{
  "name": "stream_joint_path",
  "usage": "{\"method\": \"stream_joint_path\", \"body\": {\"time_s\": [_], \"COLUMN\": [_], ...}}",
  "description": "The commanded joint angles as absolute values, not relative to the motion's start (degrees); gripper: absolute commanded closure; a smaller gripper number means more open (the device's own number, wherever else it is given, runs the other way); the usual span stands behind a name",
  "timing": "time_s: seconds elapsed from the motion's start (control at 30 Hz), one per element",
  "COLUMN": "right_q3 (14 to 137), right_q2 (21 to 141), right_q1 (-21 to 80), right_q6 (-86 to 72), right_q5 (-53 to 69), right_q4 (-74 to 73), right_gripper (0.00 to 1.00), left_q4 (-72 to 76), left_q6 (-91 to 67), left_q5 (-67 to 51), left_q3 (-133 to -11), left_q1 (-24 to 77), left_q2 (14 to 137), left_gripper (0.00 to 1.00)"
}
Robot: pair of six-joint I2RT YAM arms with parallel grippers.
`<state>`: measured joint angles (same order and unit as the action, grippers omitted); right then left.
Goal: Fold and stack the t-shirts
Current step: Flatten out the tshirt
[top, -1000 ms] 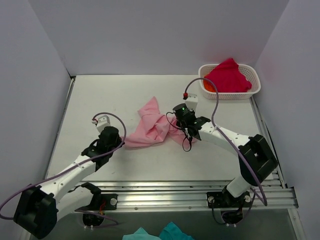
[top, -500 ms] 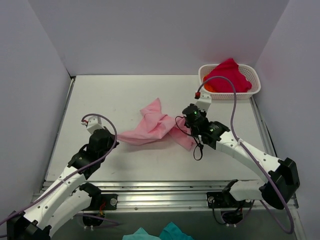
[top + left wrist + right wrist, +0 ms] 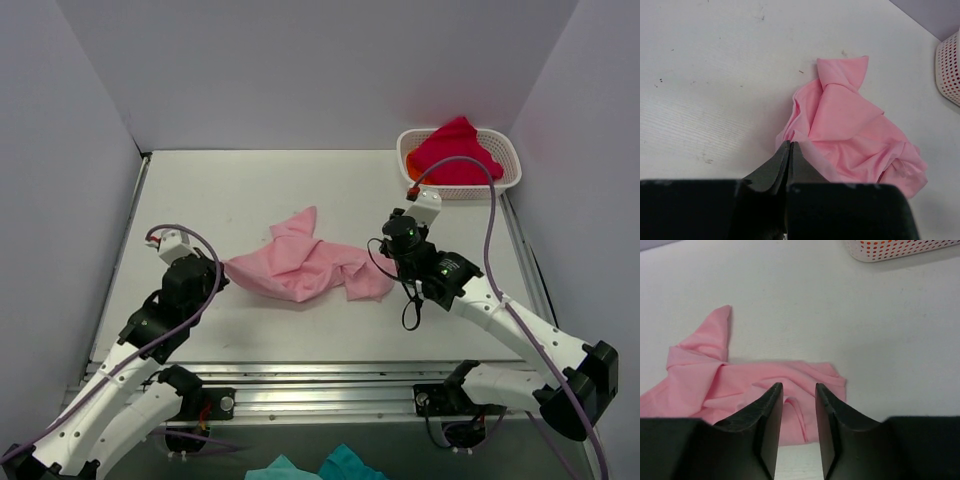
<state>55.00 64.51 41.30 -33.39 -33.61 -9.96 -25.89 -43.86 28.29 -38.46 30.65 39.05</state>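
Observation:
The light pink t-shirt [image 3: 305, 265] lies crumpled mid-table, stretched left to right. My left gripper [image 3: 222, 273] is shut on its left edge; in the left wrist view the closed jaws [image 3: 789, 146] pinch the pink cloth [image 3: 850, 125]. My right gripper [image 3: 393, 262] is open high above the shirt's right end; in the right wrist view the spread fingers [image 3: 798, 390] frame the pink folds [image 3: 740, 380] and hold nothing. The crimson red t-shirt [image 3: 452, 155] lies heaped in the white basket [image 3: 510, 172] at the back right.
The basket also shows in the left wrist view [image 3: 950, 70] and the right wrist view [image 3: 900, 247]. Teal cloth [image 3: 310, 468] lies below the front rail. Walls enclose the table on three sides.
My left gripper has pulled the shirt's left edge leftward and up. My right gripper has moved right and now stands open over the right end. The shirt lies wider and flatter.

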Motion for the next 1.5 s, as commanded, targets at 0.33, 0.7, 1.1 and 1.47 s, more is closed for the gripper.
{"method": "stream_joint_path", "body": {"time_s": [0.33,0.7,1.1,1.47], "right_q3": [43.2,46.8,49.0,52.0], "right_q2": [73.8,82.3,88.1,83.9], "right_q1": [42.2,45.0,45.0,45.1], "right_q6": [-37.6,-37.7,-36.0,-33.9], "right_q5": [-21.4,-21.2,-20.8,-25.2], "right_q4": [3.4,6.0,7.7,2.4], "right_gripper": [0.00,0.09,0.81,1.00], "left_q4": [-24.3,-23.2,-22.4,-24.8], "left_q6": [-43.4,-43.0,-42.9,-42.1], "left_q5": [28.2,28.9,29.3,30.1], "left_q3": [-36.7,-35.3,-34.7,-36.7], "left_q1": [31.0,31.0,31.0,31.0], "left_q2": [39.3,40.3,41.1,40.3], "left_gripper": [0.98,0.98,0.98,0.98]}}
